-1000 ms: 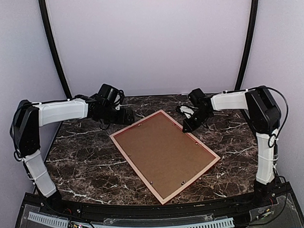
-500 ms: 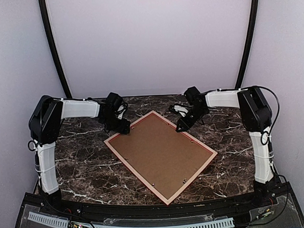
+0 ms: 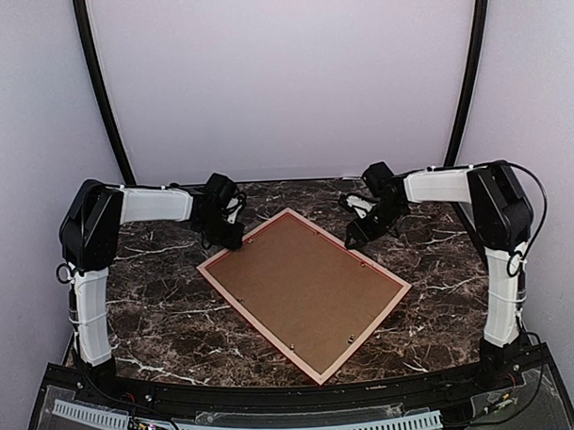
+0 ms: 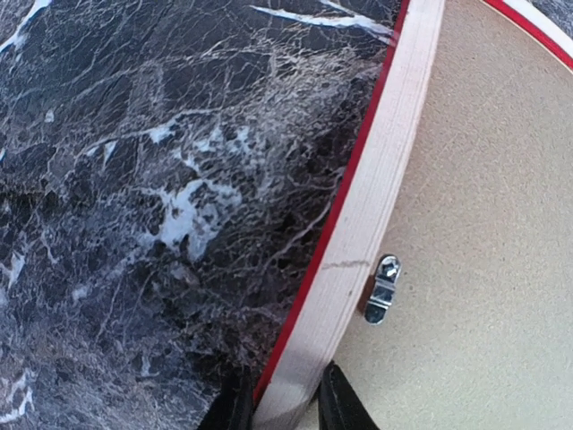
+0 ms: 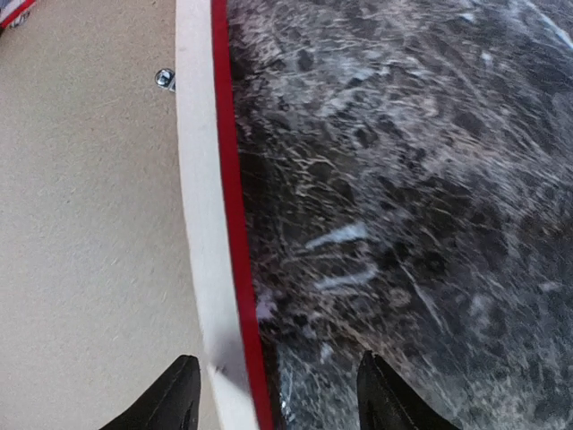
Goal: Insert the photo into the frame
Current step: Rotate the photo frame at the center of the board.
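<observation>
Two arms reach in over the dark marble tabletop (image 3: 149,314), one from each side. On the left, the left gripper (image 3: 233,241) is down at the far left side of the frame (image 3: 261,324), near the back edge of the tabletop. Its two fingers (image 4: 345,410) are squeezed on the frame's pale wood rail. One is on the outside and one on the inside, and both touch it. A little silver clip (image 4: 382,288) sits just beside them on the brown backing board (image 3: 304,292). The frame lies back side up in the middle of the tabletop. It is turned slantwise, so one corner points to the back edge and one points to the front edge. A thin red line shows along its outer side. On the right, the right gripper (image 3: 356,239) hangs at the frame's far right side. Its fingers (image 5: 175,399) are wide apart and hold nothing. One is over the board and the other is over the marble, with the rail between them.
</observation>
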Tool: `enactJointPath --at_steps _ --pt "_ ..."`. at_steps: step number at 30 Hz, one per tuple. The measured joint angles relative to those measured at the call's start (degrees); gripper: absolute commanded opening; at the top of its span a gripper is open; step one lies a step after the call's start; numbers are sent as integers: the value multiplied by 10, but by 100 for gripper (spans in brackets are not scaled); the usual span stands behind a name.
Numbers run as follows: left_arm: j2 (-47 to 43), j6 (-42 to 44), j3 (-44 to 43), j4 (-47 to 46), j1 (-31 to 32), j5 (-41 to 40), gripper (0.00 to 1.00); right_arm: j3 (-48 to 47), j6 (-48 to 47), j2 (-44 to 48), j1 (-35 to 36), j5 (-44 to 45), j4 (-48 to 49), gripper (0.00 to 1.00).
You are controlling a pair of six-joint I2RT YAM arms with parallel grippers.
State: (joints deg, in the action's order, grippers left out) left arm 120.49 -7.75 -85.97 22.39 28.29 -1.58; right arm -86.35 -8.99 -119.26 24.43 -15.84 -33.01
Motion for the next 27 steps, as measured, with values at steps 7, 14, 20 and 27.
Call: enactJointPath --at_steps 7,14,20,27 --pt "-42 -59 81 -55 1 -24 13 57 116 110 -13 52 0 71" --pt "-152 -159 254 -139 0 2 15 170 216 200 -13 108 7 76" --pt "-228 -223 358 -179 12 37 19 238 269 209 -13 123 23 74" --pt "-270 -271 409 -184 75 61 24 269 299 206 -13 122 54 59"
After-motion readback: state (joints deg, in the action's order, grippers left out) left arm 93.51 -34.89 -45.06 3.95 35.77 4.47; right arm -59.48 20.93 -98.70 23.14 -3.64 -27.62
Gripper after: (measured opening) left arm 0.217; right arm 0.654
